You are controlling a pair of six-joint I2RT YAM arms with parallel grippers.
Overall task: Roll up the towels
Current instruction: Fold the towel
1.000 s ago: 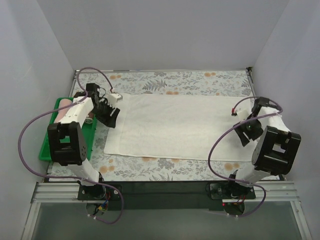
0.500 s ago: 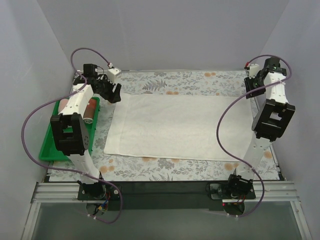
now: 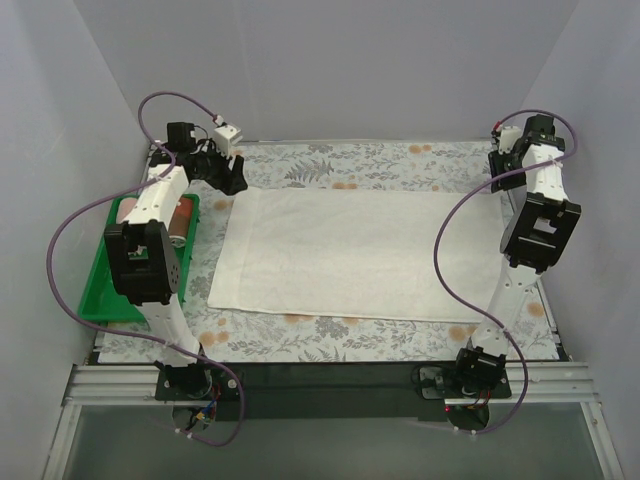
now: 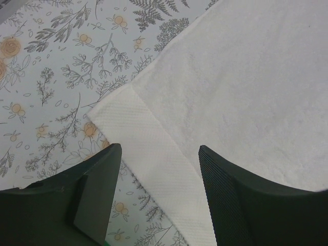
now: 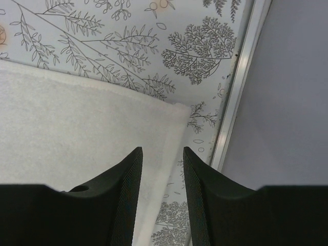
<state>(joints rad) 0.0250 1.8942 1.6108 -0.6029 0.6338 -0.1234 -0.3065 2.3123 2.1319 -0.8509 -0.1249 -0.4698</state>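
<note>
So my left hand [image 4: 158, 154] is hanging right over the far-left corner of the white towel [image 4: 246, 77], spread wide with nothing between the two sides, and you can see the woven hem strip of the corner straight through the gap. My right hand [image 5: 162, 152] is doing the mirror thing at the far-right corner. It's parted less than the left and also isn't gripping anything, with the towel's corner showing in the gap and the metal rail at the counter's edge just beside it. I can't tell from either wrist view if I'm touching the cloth or just above it. Going outward, the white towel is spread flat across the middle of the flowery counter [image 3: 330, 160], one layer with no fold or curl anywhere I can see, so that one hasn't been started. Over on the left there's a green tray [image 3: 100, 300] with the pink towel [image 3: 127, 213] and a reddish-brown one in it. They look like rolled bundles to me, but my left arm covers a good chunk of them, so don't quote me. My guess at progress is that the two small ones are done and parked and the big one is all still to do. I've got to pinch both far corners, then roll it toward me evenly so it doesn't go cone-shaped.
</note>
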